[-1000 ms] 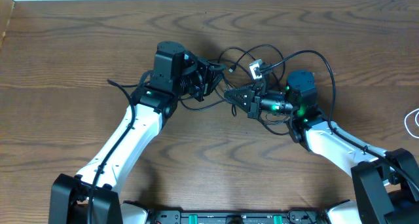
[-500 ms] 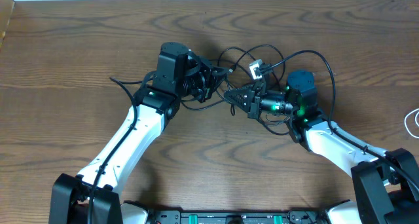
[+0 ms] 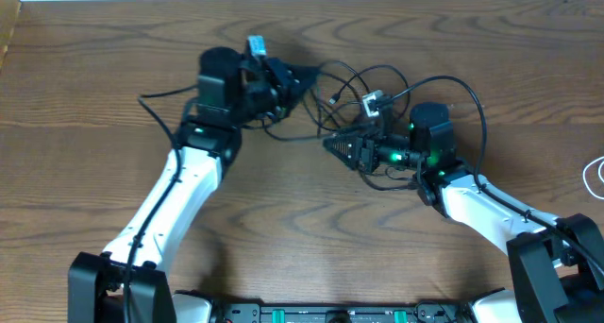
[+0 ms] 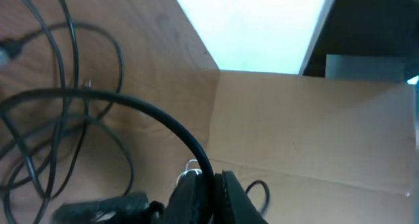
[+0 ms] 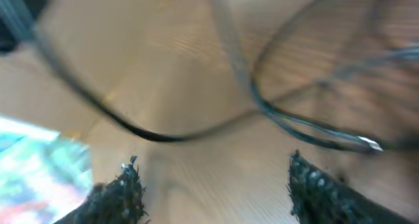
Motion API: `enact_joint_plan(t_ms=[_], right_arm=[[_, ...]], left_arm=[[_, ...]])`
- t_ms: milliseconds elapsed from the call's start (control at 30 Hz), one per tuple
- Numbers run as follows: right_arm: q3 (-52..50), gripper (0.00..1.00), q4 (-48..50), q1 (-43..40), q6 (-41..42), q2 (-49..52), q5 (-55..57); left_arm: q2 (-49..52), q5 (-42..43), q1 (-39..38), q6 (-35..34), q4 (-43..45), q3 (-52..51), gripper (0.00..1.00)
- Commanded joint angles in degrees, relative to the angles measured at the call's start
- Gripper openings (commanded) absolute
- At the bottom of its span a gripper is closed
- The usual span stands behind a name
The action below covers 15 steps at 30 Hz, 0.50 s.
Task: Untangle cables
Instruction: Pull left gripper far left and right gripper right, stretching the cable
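The left fingers [image 4: 190, 196] stand nearly together, and a black cable [image 4: 157, 116] arcs down into the thin gap between them, so they appear clamped on it. The right fingers [image 5: 127, 188] are spread wide with nothing between them; that wrist view is blurred, and only dark loops of cord show on the wood beyond the tips.

The cables form a loose tangle [image 3: 363, 82] on the worktop [image 3: 94, 87], and everything else can be placed from it. The tangle is a few thin black loops crossing one another, with a small pale plug end [image 3: 373, 103] near its middle. From overhead, the left fingers sit at the tangle's left edge, pointing right into it. Black cord runs from their tips into the loops. The right fingers lie just on the near side of the tangle, pointing left, with their tips below the pale plug end. One wide black loop at the tangle's right side is the right arm's own cable, which curves around its wrist [image 3: 432, 134].

In the left wrist view, several thinner black strands of the tangle cross on the wood to the left of the gripped cable. Whether they are knotted or only overlapping cannot be told. A white cable [image 3: 595, 177] shows as a partial loop at the worktop's right edge, well apart from the tangle and touching none of the black cords.
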Motion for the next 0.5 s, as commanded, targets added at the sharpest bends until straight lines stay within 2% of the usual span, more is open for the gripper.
enact_joint_plan(t_ms=[0, 67, 200, 333, 400, 467], right_arm=[[0.1, 0.78, -3.0, -0.4, -1.2, -0.2, 14.4], [0.1, 0.81, -5.0, 0.0, -1.2, -0.2, 18.3], [0.1, 0.85, -7.9, 1.1, -1.2, -0.1, 21.7], [0.1, 0.89, -8.2, 1.8, 0.0, -0.1, 25.1], [0.1, 0.88, -8.2, 2.1, 1.8, 0.0, 27.9], [0.1, 0.81, -8.3, 2.4, 2.8, 0.1, 31.2]], left_arm=[[0.3, 10.1, 1.8, 4.3, 1.0, 0.2, 0.08], [0.3, 13.8, 2.0, 4.3, 4.2, 0.2, 0.08], [0.3, 21.7, 1.9, 4.0, 17.5, 0.2, 0.08], [0.3, 26.1, 1.7, 0.2, 26.0, 0.2, 0.08], [0.2, 27.2, 1.7, -1.4, 27.7, 0.2, 0.08], [0.2, 27.5, 1.7, -2.3, 28.3, 0.2, 0.08]])
